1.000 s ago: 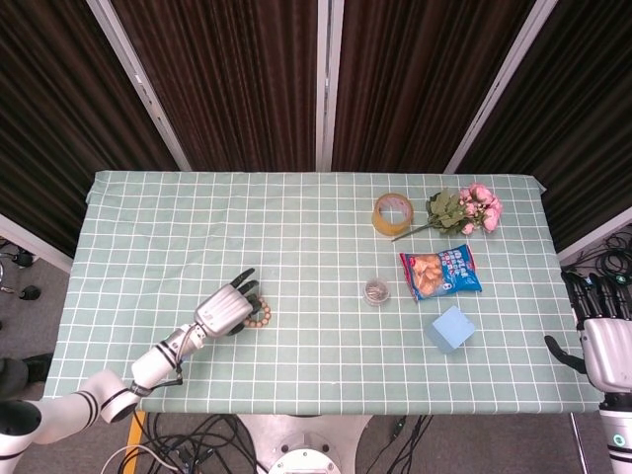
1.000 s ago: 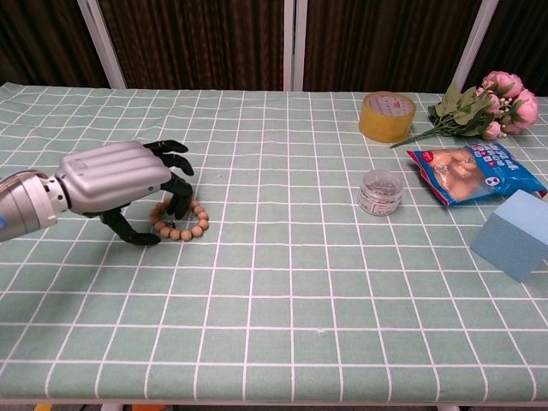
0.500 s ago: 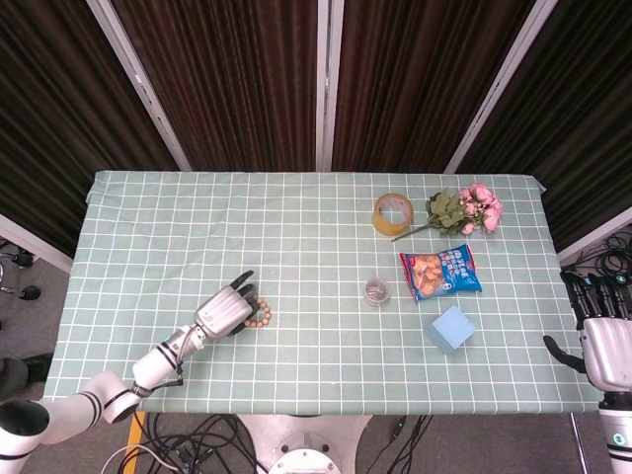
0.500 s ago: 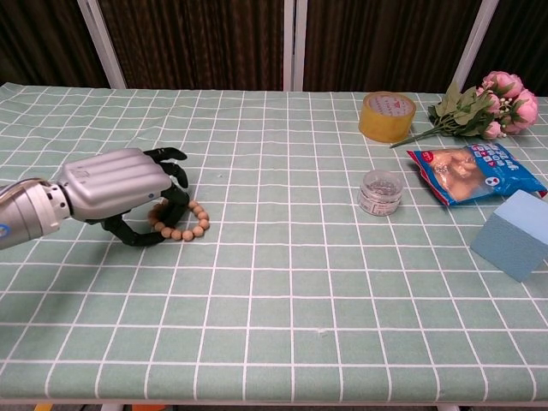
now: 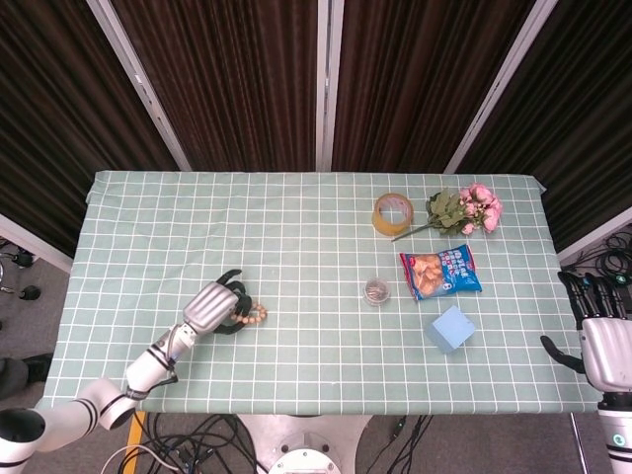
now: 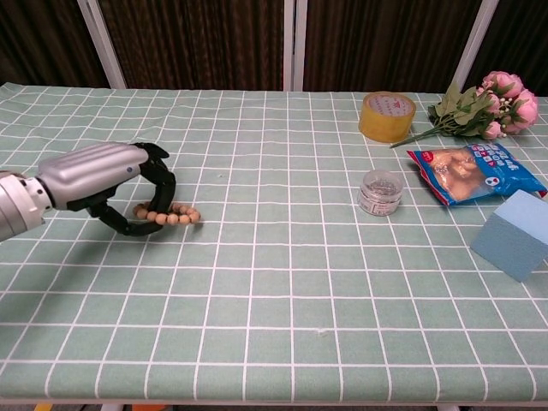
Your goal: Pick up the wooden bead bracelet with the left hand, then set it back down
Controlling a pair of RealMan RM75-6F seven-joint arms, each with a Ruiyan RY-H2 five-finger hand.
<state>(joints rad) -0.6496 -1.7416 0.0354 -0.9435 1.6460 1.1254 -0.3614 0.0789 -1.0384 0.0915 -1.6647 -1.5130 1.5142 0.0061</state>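
- Since a moment ago, our left hand [image 6: 98,184] has drawn back toward us and curled tighter, dragging the wooden bead bracelet [image 6: 168,215] into a flattened strand.
- Fingers hook the bracelet's near end; the rest trails beyond the fingertips, apparently on the bench [image 6: 282,291].
- We judge this curl prepares the lift.
- Our right hand [image 5: 604,341] waits far off, empty, fingers spread.

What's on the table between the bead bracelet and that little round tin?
Nothing: between the bead bracelet and the little round tin there is only bare checked tablecloth. The chest view shows it plainly, and the head view agrees.
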